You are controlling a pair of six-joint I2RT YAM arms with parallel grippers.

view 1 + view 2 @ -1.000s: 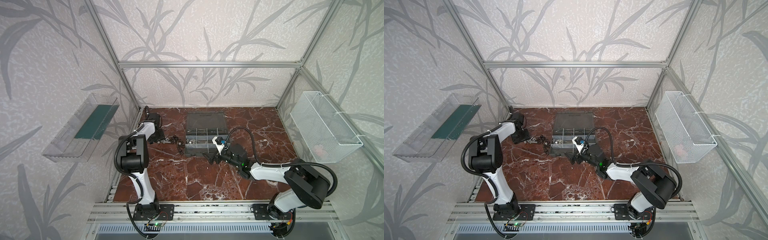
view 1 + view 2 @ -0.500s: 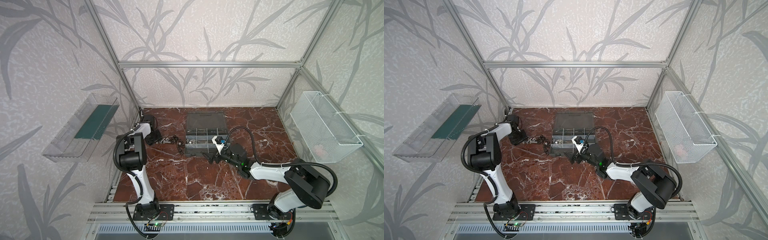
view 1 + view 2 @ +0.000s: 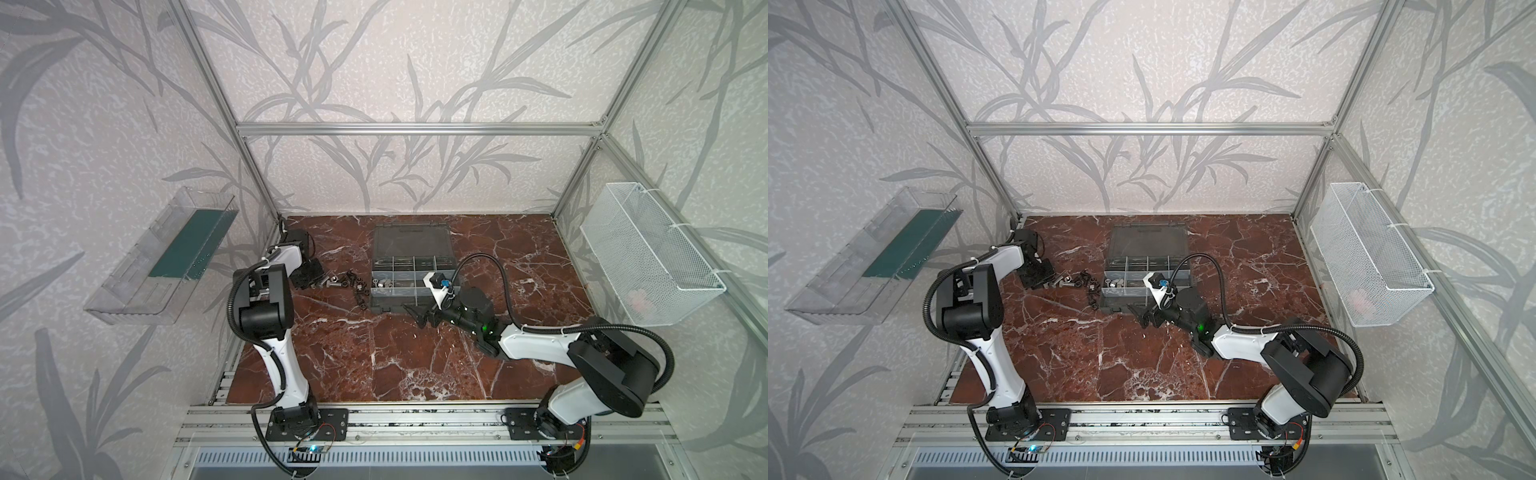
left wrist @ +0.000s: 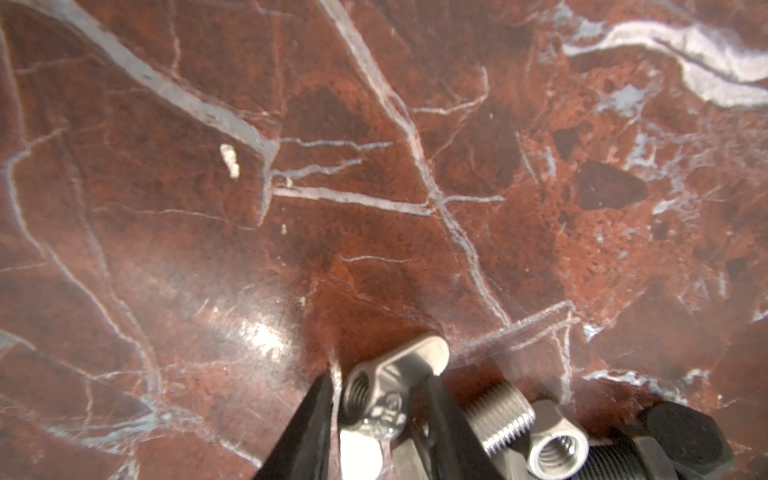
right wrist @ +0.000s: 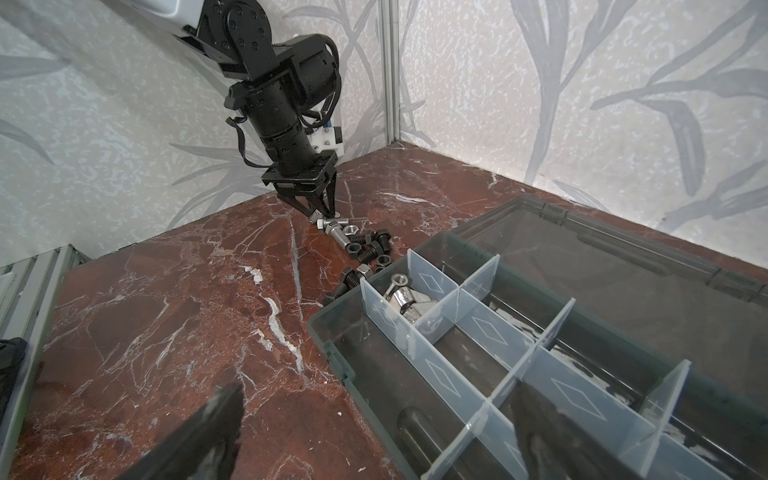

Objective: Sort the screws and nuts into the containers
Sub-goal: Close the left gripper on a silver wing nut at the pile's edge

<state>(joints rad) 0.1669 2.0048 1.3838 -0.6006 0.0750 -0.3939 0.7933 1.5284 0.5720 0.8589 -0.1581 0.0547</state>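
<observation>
Down on the red marble tabletop (image 3: 374,353) with the left gripper (image 4: 378,399), at the left end of the loose black and silver screws and nuts (image 5: 368,248) — fingers (image 4: 316,419) narrowly parted either side of a small silver threaded nut (image 4: 395,374); gripped or not, cannot tell. Spread wide and empty on the right gripper (image 5: 374,436), just off the near edge of the dark grey divided organizer case (image 3: 411,241).

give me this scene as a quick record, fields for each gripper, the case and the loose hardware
organizer case: lid open flat; silver pieces in one compartment
left gripper: jaws either side of a silver nut on the table; grip unclear
right gripper: open, holding nothing, beside the case's front edge
loose pile: black and silver screws and nuts, between left gripper and case
</observation>
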